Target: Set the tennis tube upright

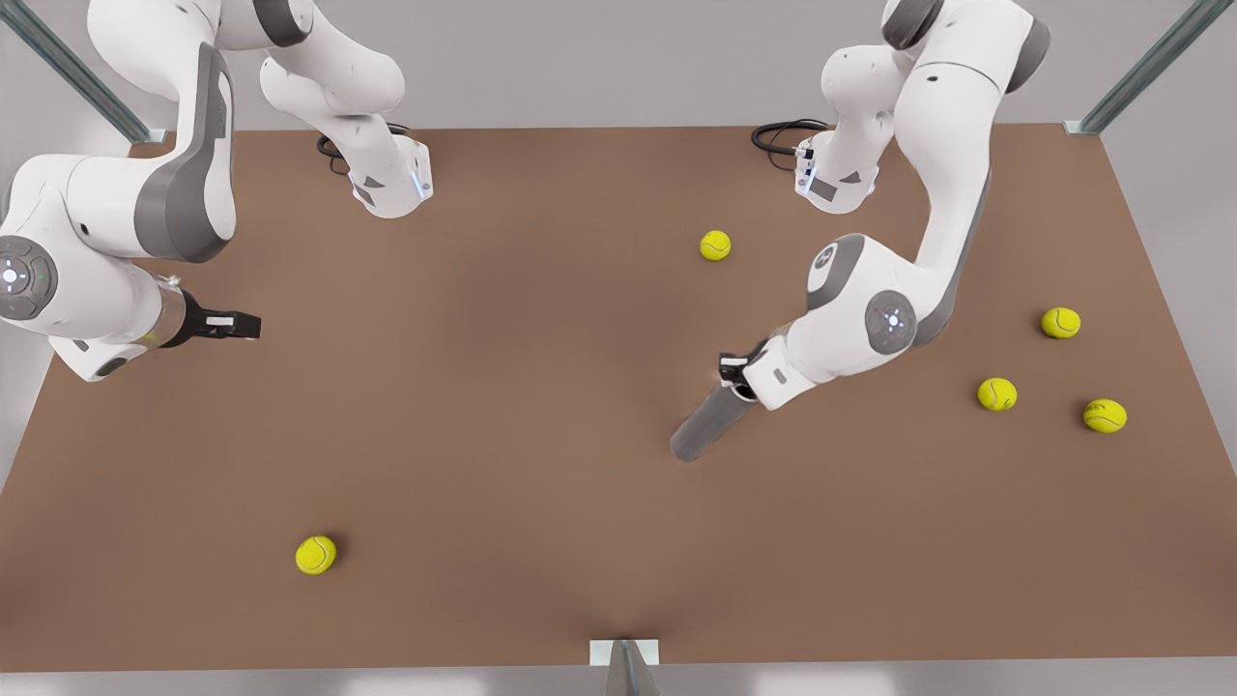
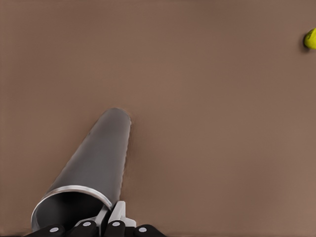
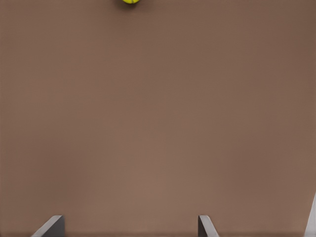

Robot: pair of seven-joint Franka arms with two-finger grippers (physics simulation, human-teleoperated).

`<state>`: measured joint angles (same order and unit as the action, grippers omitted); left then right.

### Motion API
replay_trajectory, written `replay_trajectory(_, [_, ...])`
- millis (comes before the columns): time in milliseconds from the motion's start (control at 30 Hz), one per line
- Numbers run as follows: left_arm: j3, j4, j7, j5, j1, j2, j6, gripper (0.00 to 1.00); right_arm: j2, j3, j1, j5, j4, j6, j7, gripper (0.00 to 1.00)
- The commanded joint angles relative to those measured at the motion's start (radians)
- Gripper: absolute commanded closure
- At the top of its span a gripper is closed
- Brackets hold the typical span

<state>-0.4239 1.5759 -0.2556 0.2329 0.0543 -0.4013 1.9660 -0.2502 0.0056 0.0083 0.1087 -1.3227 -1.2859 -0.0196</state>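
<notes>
The tennis tube is a matte grey cylinder held slanted, its open end raised off the brown table, at the front view's right of centre. In the left wrist view the tennis tube points away, its light-rimmed open end nearest the camera. My left gripper, on the arm at the front view's right, is shut on that rim, and the left gripper pinches the tube's wall. My right gripper waits at the front view's left. The right gripper is open over bare table.
Several yellow-green tennis balls lie about: one behind the tube, three at the front view's right, one near the front left. A ball and a ball edge the wrist views. Metal posts stand at the table corners.
</notes>
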Motion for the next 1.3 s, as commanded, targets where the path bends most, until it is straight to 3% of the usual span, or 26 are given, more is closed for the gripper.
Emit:
replay_trajectory(0, [0.001,0.000,-0.183,-0.060,-0.001,0.007,-0.059,0.79,0.002,0.001,0.001,-0.001,0.000,0.000,0.000,0.00])
replay_trajectory(600, [0.008,-0.002,-0.274,-0.184,-0.002,-0.008,-0.092,0.79,-0.006,0.001,0.002,-0.003,-0.001,0.000,0.000,0.00])
replay_trajectory(633, [0.008,0.000,-0.274,-0.184,-0.008,-0.008,-0.092,0.61,-0.006,0.001,0.001,-0.003,-0.003,0.000,0.000,0.00])
replay_trajectory(667, [0.008,0.000,-0.272,-0.184,-0.010,-0.010,-0.092,0.36,-0.006,0.001,0.001,-0.003,-0.003,0.000,0.000,0.00])
replay_trajectory(733, [0.008,-0.002,-0.272,-0.184,-0.010,-0.010,-0.093,0.00,-0.008,0.001,0.001,-0.001,-0.003,0.000,0.000,0.00])
replay_trajectory(1000, [0.007,-0.022,-0.321,-0.182,-0.004,0.006,-0.128,0.00,-0.012,-0.001,-0.004,0.000,-0.003,0.000,0.000,0.00])
replay_trajectory(1067, [0.005,-0.059,-0.324,-0.179,-0.010,0.032,-0.216,0.00,-0.012,-0.001,-0.005,0.000,-0.001,0.000,0.000,0.00])
replay_trajectory(1133, [0.007,-0.215,-0.312,-0.188,-0.060,0.038,-0.461,0.00,-0.012,-0.001,-0.004,0.000,-0.001,0.000,0.000,0.00])
replay_trajectory(1267, [0.008,-0.362,0.180,-0.363,-0.218,0.039,-0.667,0.00,-0.012,-0.001,0.001,0.000,0.000,0.000,0.000,0.00])
